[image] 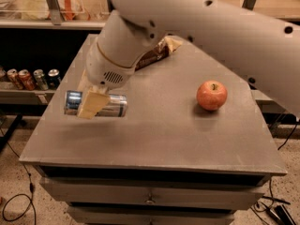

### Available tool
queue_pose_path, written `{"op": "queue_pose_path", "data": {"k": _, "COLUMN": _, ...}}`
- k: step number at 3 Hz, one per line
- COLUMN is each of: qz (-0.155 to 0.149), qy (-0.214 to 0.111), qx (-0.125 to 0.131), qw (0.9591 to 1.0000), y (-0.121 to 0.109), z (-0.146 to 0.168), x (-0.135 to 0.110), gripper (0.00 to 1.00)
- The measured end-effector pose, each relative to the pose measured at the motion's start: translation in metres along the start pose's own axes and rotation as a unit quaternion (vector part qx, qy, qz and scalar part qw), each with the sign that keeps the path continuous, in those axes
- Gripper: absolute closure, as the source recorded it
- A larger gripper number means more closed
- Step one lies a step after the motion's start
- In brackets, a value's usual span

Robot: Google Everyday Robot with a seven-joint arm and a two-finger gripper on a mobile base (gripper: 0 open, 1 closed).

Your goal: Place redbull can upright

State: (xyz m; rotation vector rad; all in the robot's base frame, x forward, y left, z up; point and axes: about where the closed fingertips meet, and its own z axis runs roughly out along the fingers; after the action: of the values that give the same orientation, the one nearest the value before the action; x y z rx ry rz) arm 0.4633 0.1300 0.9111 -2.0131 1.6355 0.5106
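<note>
The gripper (93, 102), at left centre of the frame, is clamped across the middle of the redbull can (115, 105). The can lies on its side, long axis left to right, over the left part of the grey table (154, 139). It hangs clear of the table top. One tan finger (90, 106) crosses the can's front. The slim aluminium can looks light, thin-walled and slick, easily dented by a hard squeeze, so a mid-body hold suits turning it upright. The white arm (211, 27) sweeps in from the upper right, wrist angled down toward the lower left. An apple (212, 95) sits well apart at right, and a brown snack bag (157, 54) lies behind the wrist.
</note>
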Motion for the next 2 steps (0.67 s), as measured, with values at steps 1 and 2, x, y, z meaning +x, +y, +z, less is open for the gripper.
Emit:
{"op": "queue_pose_path", "data": {"k": 1, "qz": 0.033, "qy": -0.083, "qx": -0.012, "qw": 0.996, "y": 0.0059, "z": -0.0213, "x": -0.0046, "gripper": 1.0}}
{"op": "queue_pose_path", "data": {"k": 2, "qz": 0.032, "qy": -0.082, "qx": -0.012, "qw": 0.996, "y": 0.006, "z": -0.0212, "x": -0.0047, "gripper": 1.0}}
